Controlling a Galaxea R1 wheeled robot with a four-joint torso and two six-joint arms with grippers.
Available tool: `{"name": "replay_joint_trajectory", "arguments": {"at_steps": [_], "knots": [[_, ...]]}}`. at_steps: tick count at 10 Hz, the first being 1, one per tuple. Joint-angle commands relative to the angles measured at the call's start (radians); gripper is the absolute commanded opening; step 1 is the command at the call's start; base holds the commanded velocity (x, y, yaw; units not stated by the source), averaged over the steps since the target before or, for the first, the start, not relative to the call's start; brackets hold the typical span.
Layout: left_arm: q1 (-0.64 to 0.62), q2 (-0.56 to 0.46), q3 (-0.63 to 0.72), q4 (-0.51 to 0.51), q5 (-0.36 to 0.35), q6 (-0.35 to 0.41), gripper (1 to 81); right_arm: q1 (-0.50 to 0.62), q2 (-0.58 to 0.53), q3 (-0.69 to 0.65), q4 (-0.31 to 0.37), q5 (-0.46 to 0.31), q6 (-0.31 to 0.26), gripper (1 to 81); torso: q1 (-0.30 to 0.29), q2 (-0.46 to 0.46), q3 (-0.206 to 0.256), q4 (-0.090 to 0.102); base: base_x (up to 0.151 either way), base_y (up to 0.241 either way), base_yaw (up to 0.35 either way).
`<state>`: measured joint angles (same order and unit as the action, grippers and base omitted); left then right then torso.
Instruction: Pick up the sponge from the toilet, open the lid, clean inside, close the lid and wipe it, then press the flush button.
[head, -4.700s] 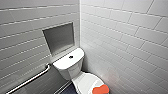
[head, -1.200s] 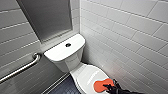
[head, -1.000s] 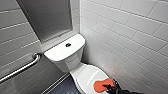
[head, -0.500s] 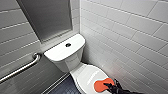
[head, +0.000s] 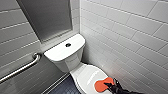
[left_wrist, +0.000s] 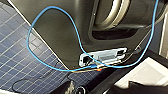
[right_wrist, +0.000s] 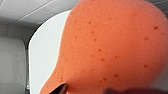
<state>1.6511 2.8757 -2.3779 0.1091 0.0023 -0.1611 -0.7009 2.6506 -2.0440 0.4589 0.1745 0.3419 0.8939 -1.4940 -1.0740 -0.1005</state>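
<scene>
The right gripper (head: 110, 85) reaches in low from the lower right on a slanted dark arm. Its tip is against the small bright orange sponge (head: 99, 85), which lies on the closed white oval plastic lid (head: 85, 75) of the glossy white ceramic toilet (head: 71, 60). I cannot tell whether the claw grips the sponge.

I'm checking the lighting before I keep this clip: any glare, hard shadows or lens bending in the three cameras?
Head view: the wide lens slants the wall tiles; light is soft, a mild sheen on the grab bar, no hard shadow on the lid. Right wrist view: the sponge is evenly lit, no glare. Left wrist view: the robot's body is dark against brighter, bluish floor tiles.
</scene>
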Motion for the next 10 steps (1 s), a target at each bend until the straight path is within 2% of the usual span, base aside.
{"name": "replay_joint_trajectory", "arguments": {"at_steps": [1,4,8,10], "knots": [[0.057,-0.001,0.012,-0.008,0.093,-0.003,81.1,0.102,0.002,-0.039,-0.066,-0.042,0.000,81.1,0.000,0.000,0.000,0.000,0.000,0.000,0.000],[0.062,0.005,0.012,-0.016,0.093,-0.003,81.1,0.088,0.027,-0.102,-0.140,-0.092,0.003,81.1,0.000,0.000,0.000,0.000,0.000,0.000,0.000],[0.060,0.008,0.012,-0.017,0.093,-0.003,81.1,0.072,0.031,-0.134,-0.189,-0.082,-0.004,81.1,0.000,0.000,0.000,0.000,0.000,0.000,0.000],[0.062,0.010,0.012,-0.016,0.093,-0.002,81.1,0.066,0.030,-0.137,-0.192,-0.082,-0.008,81.1,0.000,0.000,0.000,0.000,0.000,0.000,0.000]]}}
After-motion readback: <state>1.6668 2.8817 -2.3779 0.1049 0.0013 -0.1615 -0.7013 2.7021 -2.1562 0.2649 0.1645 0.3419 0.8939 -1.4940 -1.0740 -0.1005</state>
